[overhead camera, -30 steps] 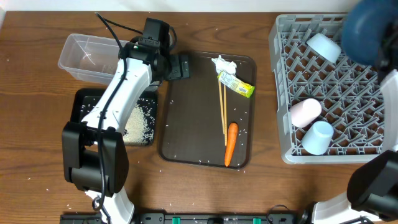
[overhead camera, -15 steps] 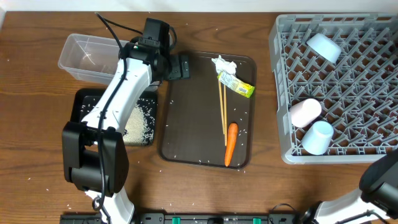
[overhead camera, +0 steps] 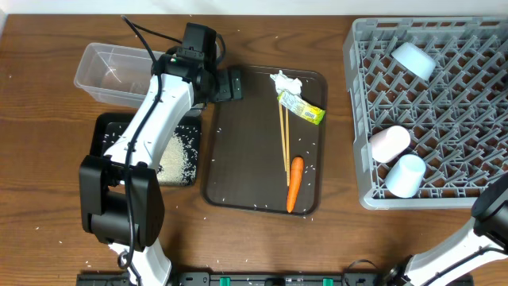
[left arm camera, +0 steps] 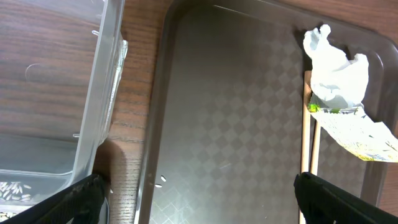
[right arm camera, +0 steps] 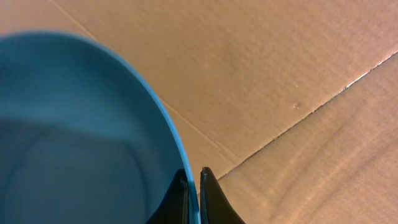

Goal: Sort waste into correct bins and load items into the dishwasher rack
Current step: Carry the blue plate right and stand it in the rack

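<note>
My left gripper (left arm camera: 198, 193) is open and empty above the left part of the dark brown serving tray (overhead camera: 238, 159). On that tray lie the crumpled white tissue (overhead camera: 284, 81), the yellow-green wrapper (overhead camera: 302, 106), the wooden chopsticks (overhead camera: 284, 137) and the orange carrot (overhead camera: 294, 183). The tissue (left arm camera: 334, 71) and the wrapper (left arm camera: 357, 134) also show in the left wrist view. My right gripper (right arm camera: 193, 177) is shut on the rim of the large blue dish (right arm camera: 74, 137), out of the overhead view. The grey rack (overhead camera: 444, 159) holds the small bowl (overhead camera: 413, 59), the pink cup (overhead camera: 389, 143) and the light-blue cup (overhead camera: 406, 175).
The clear tub (overhead camera: 111, 75) stands at the back left. The black tray (overhead camera: 178, 159) in front of it holds white rice. Rice grains lie scattered on the wooden table. Brown cardboard (right arm camera: 298, 74) fills the right wrist view behind the dish.
The blue dish in my right gripper has left the overhead view at the top right. The left arm has not moved.
</note>
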Controlling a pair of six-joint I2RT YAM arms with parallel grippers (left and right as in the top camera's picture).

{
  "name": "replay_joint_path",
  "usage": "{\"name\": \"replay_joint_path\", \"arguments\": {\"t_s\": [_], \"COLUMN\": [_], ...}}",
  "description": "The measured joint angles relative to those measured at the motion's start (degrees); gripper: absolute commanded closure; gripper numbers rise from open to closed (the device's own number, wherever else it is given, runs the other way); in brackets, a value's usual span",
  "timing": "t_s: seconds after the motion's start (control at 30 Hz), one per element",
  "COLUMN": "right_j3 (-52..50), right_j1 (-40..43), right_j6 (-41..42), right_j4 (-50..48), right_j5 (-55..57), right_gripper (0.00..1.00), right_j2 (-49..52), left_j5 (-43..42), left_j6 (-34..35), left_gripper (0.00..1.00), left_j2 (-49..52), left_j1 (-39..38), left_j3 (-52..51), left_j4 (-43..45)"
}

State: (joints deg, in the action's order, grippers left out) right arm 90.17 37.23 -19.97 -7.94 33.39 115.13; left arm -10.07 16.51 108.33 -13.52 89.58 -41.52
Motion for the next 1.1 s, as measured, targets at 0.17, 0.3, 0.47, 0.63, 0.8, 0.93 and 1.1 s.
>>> {"name": "replay_joint_path", "arguments": {"t_s": [0.17,0.3,0.47,0.63,0.8,0.93,1.1], "right_j3": [0.0,0.0,0.0,0.0,0.0,0.0,0.0], "right_j1": [1.05,1.51,1.55,1.55,1.55,1.55,1.53], "right_j6": [-0.61,-0.81,-1.66,-5.25,-8.24,-9.75,-13.11], "right_j4": [-0.46,-0.44,-2.58,-6.82,-8.41,-8.17,-8.15], "right_j5": [-0.44,-1.27,-1.84,-1.84,-4.09,-8.22,-12.11], "right_gripper": [0.99,0.99,0.99,0.99,0.99,0.99,0.99], "right_j2": [0.11,0.11,0.11,0.11,0.11,0.11,0.11], "left_j5": [0.0,0.0,0.0,0.0,0.0,0.0,0.0], "left_j6": [0.0,0.0,0.0,0.0,0.0,0.0,0.0], "left_gripper": [0.02,0.02,0.02,0.02,0.02,0.02,0.02], "left_j2": [0.0,0.0,0.0,0.0,0.0,0.0,0.0], "left_j1": [0.0,0.0,0.0,0.0,0.0,0.0,0.0], "left_j3": [0.0,0.0,0.0,0.0,0.0,0.0,0.0], "left_j4": [0.0,0.0,0.0,0.0,0.0,0.0,0.0]}}
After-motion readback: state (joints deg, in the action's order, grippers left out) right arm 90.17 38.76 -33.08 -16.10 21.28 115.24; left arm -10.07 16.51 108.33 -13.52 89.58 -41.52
